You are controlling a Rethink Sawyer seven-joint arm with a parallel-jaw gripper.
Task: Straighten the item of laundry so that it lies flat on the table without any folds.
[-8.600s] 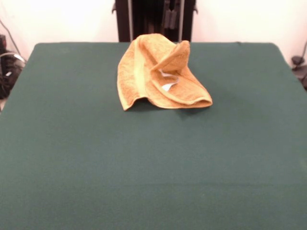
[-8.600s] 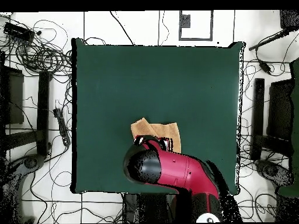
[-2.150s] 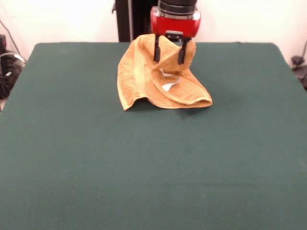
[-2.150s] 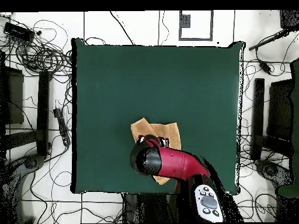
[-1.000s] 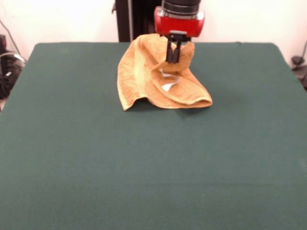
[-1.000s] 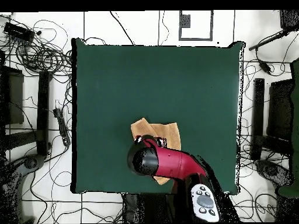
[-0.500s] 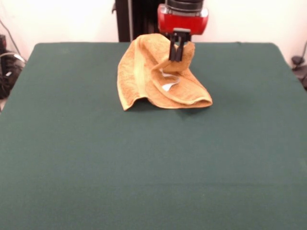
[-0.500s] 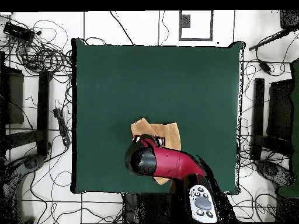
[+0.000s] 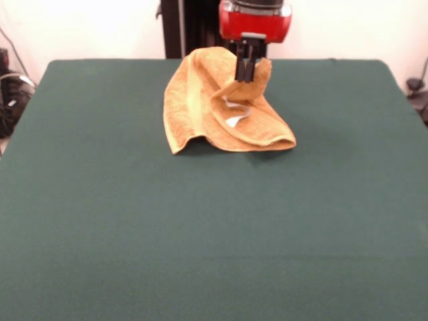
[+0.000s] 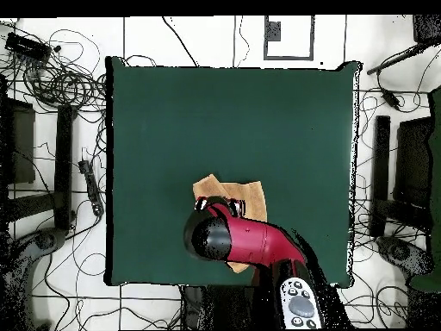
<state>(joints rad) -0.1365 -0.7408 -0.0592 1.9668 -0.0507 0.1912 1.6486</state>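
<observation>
Beneath the jaws spreads the table (image 9: 134,221), its dark green cloth top reaching well out to every side of them; in the overhead view it is ringed by a pale floor strewn with black cables (image 10: 60,78) and dark stands (image 10: 383,172). Behind the jaws, in the front view, a black column (image 9: 194,27) rises against a light wall. The gripper (image 9: 245,72) hangs from the red arm (image 10: 250,241) with its two dark fingers drawn together, empty beside a raised fold at the top of the golden-orange towel (image 9: 200,107). The towel lies crumpled directly below and around the jaws, on the table's part nearest the robot. One flap stands up beside the jaws; the rest slumps outward in loose folds with a woven band (image 9: 194,100) showing, and a small white tag (image 9: 234,119) sits just below the fingertips.
</observation>
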